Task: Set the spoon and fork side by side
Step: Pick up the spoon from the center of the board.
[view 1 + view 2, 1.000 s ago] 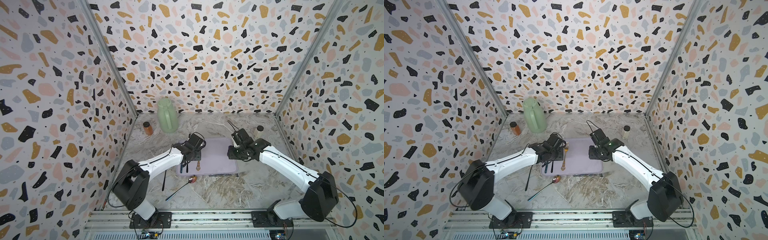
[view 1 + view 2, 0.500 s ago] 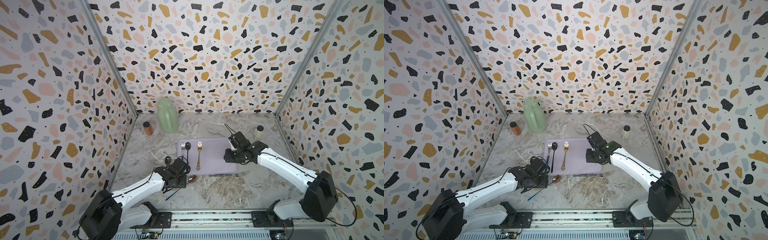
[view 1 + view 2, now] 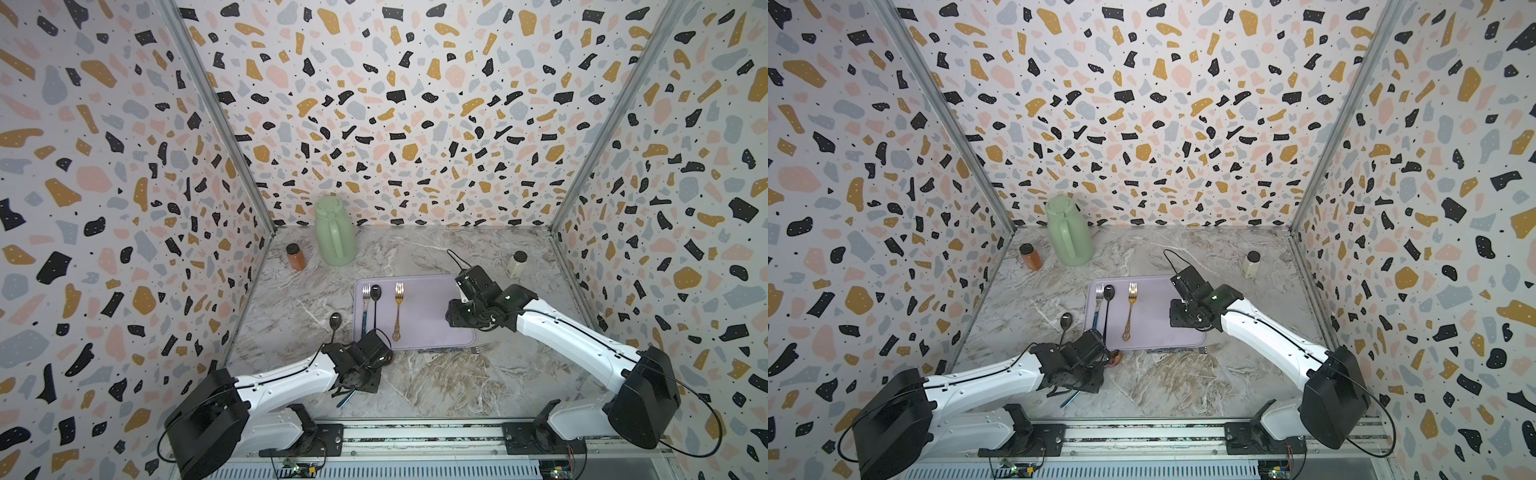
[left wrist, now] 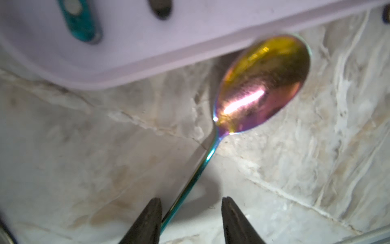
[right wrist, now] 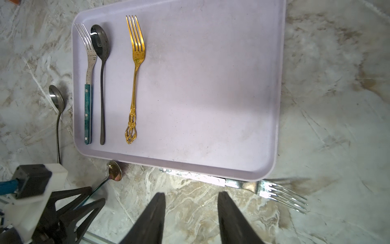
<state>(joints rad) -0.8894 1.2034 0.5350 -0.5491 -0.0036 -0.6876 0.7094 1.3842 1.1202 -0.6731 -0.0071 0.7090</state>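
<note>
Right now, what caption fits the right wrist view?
Teal-handled fork, black spoon and gold fork lie parallel on the lilac tray, beyond the open right gripper.

Purple tray (image 3: 432,307) is sitting on the surface (image 3: 436,386). At its left edge teal-handled fork (image 3: 365,309) and black spoon (image 3: 375,303) are lying side by side, gold fork (image 3: 397,311) lying apart to their right, all parallel. Off the tray, steel spoon (image 3: 334,325) is lying just left and steel fork (image 3: 478,349) along the near edge. At the near-left corner left arm (image 3: 291,376) is crouching, blue handle (image 3: 345,400) sticking out beneath. Over the tray's right side right arm (image 3: 561,328) is hanging.
</note>
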